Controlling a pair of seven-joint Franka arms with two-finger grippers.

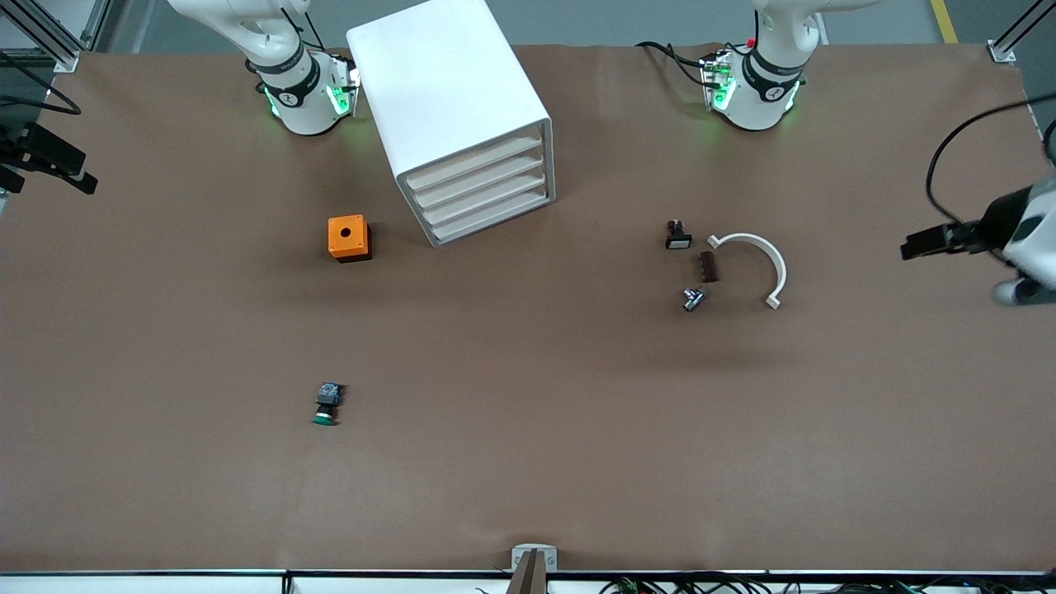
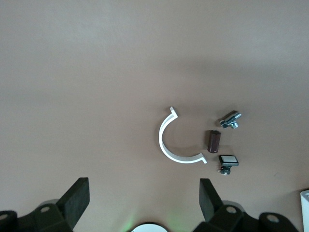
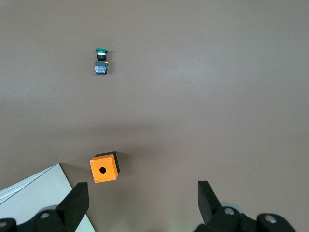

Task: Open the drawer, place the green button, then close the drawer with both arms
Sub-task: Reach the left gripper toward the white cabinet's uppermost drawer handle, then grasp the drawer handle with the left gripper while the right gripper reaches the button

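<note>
A: The brown worktop fills the scene, with a white cabinet standing between the two arm bases. Take the cabinet as the landmark. What lies toward the right arm's end?

B: The right gripper hangs over that edge of the worktop, its jaws released and spread wide, holding nothing. An orange cube with a hole on top sits beside the cabinet. The button, green cap and black-and-blue body, lies on its side on the bare worktop, nearer the front camera than the cabinet and well apart from it.

A: And the cabinet?

B: Four shallow drawers, all pushed in; the drawer at the bottom is shut.

A: Toward the left arm's end?

B: A small black part with a white face, a dark brown piece, a small metal piece and a white curved clip cluster there. The left gripper hangs over that edge, jaws released and empty.
</note>
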